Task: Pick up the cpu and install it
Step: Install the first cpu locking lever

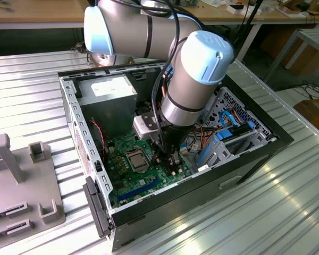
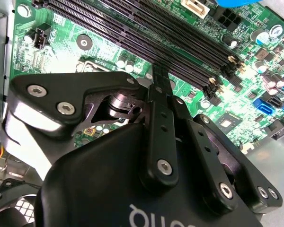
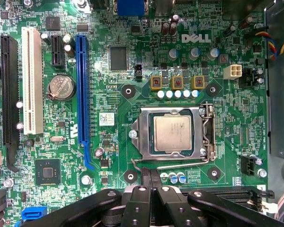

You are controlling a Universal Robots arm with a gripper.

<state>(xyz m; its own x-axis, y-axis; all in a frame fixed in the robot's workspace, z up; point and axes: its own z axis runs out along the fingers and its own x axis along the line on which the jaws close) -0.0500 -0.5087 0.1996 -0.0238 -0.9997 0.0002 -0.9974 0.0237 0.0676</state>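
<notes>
One tool [image 3: 150,177] hovering pinched shut, holding nothing, just beside the socket's [image 3: 137,130] lever edge, cpu [image 3: 174,133] lying flat inside.

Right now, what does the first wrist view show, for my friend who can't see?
A silver cpu sits in its metal-framed socket on a green motherboard. The black gripper reaches in just beside the socket, near blue, white and black slots.
</notes>
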